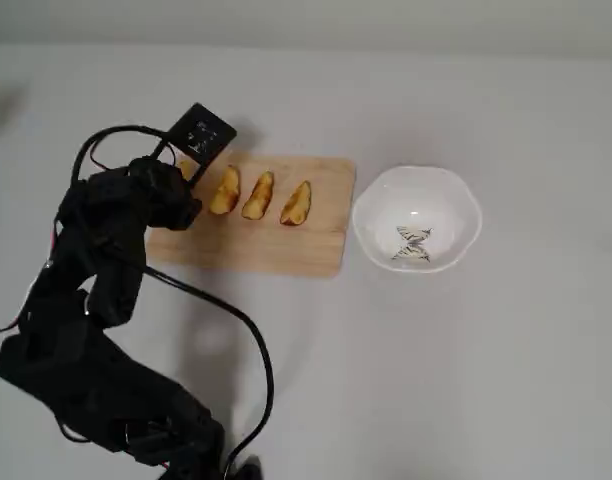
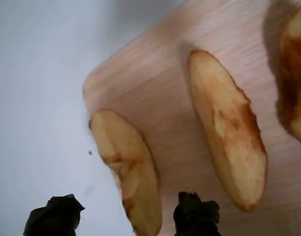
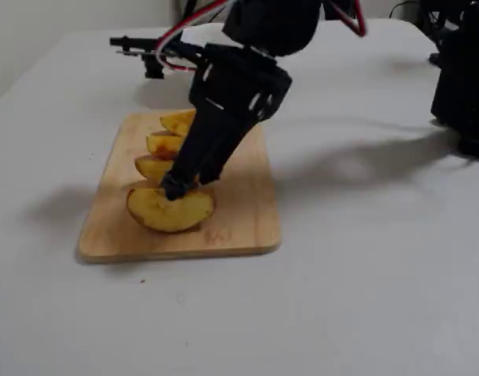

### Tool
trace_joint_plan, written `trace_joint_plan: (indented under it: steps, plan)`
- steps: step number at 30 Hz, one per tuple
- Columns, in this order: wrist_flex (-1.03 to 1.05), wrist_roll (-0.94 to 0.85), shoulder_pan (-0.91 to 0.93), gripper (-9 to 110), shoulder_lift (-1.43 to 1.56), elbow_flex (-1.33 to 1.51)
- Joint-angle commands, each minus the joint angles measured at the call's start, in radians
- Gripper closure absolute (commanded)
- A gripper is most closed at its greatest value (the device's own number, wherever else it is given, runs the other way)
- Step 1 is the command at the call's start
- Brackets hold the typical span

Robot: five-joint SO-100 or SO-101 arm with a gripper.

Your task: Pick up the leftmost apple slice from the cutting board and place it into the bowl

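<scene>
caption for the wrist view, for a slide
Open gripper straddling the end apple slice at the cutting board corner, a second slice beside it.

- Leftmost slice (image 1: 189,168): overhead view, mostly hidden under the arm (image 1: 116,220); only a yellow sliver shows.
- Gripper (image 2: 126,216): wrist view, two dark fingertips (image 2: 195,212) cut off by the bottom edge (spread apart, astride the slice end).
- Right-hand slice (image 2: 295,78): wrist view, cut off by the right edge, blurred.
- Board (image 2: 160,93): wrist view, only one corner in frame.
- Bowl (image 1: 456,195): outside the wrist view.
</scene>
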Motion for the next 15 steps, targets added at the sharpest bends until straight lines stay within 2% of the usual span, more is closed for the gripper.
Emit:
trace_joint_plan:
  steps: [1,11,15]
  plan:
    - [-0.067,0.026,-0.009,77,-0.021,-0.074]
    - [-0.107,0.055,-0.032,83,-0.112,-0.097]
    - [-0.101,0.071,-0.037,93,-0.153,-0.127]
